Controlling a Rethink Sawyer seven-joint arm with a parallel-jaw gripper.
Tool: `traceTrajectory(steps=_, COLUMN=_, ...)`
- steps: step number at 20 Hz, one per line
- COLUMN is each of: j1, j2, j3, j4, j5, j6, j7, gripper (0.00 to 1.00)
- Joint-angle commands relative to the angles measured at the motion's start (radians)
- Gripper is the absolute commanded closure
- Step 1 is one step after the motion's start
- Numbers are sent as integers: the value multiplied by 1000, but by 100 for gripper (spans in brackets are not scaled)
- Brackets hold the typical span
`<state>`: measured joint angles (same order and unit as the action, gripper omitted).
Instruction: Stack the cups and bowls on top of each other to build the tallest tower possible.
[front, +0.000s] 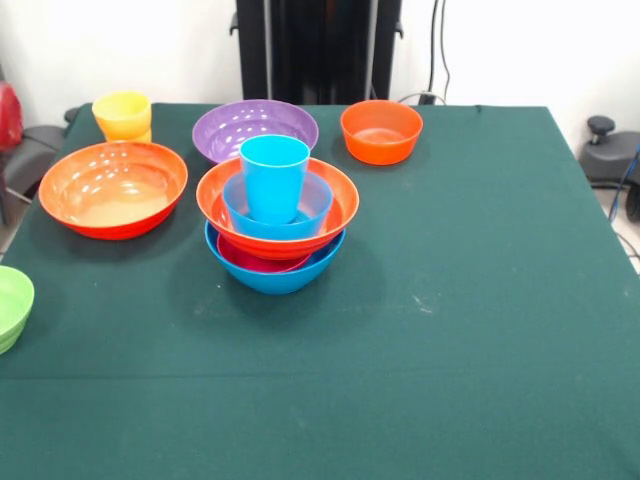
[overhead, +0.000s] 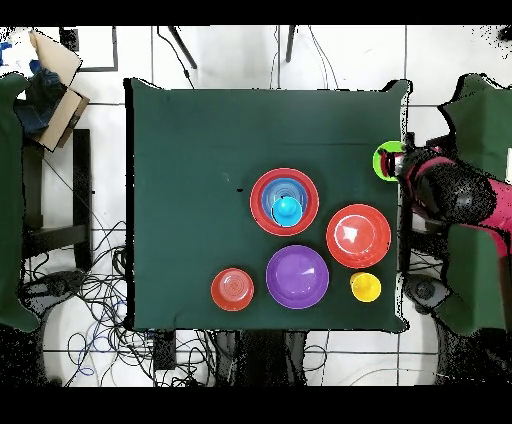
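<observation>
Starting w/ front view: the tower (front: 275, 278) stands center-left on the green table (front: 480, 300). It's a large blue bowl at bottom, then a magenta bowl (front: 250, 262), an orange bowl (front: 340, 215), a med. blue bowl (front: 315, 205), and a sky-blue cup (front: 274, 175) upright on top. A loose large orange bowl (front: 113, 188) sits at left, w/ the yellow cup (front: 122, 115) upper left. A purple bowl (front: 255, 130) is just behind the tower, a small orange bowl (front: 381, 130) upper center, and a lime bowl (front: 12, 305) is cut off by the left edge.

Overhead view: tower (overhead: 262, 190) is mid-frame. A red-and-black limb (overhead: 450, 190) at the right edge reaches the lime bowl (overhead: 385, 160); it's the robot's arm. The gripper shows only in this view, too small to make out, so can't tell its opening or hold.
</observation>
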<state>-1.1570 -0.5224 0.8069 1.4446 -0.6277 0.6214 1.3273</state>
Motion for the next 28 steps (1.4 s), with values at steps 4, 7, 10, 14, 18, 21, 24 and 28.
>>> traceTrajectory(steps=4, j1=-49, j2=-176, j3=19, j4=172, j5=43, j6=200, j7=-218, gripper=0)
traceTrajectory(steps=7, j1=-107, j2=-252, j3=40, j4=237, j5=70, j6=234, j7=-256, gripper=0)
traceTrajectory(steps=10, j1=-162, j2=-299, j3=70, j4=304, j5=85, j6=234, j7=-275, gripper=0)
traceTrajectory(steps=14, j1=-201, j2=-305, j3=98, j4=365, j5=70, j6=198, j7=-265, gripper=0)
traceTrajectory(steps=18, j1=-187, j2=-276, j3=96, j4=397, j5=22, j6=129, j7=-211, gripper=0)
traceTrajectory(steps=21, j1=-177, j2=-256, j3=93, j4=407, j5=-6, j6=92, j7=-191, gripper=0)
traceTrajectory(steps=24, j1=-171, j2=-240, j3=91, j4=406, j5=-24, j6=83, j7=-191, gripper=0)
traceTrajectory(steps=28, j1=-162, j2=-208, j3=86, j4=392, j5=-54, j6=71, j7=-188, gripper=0)
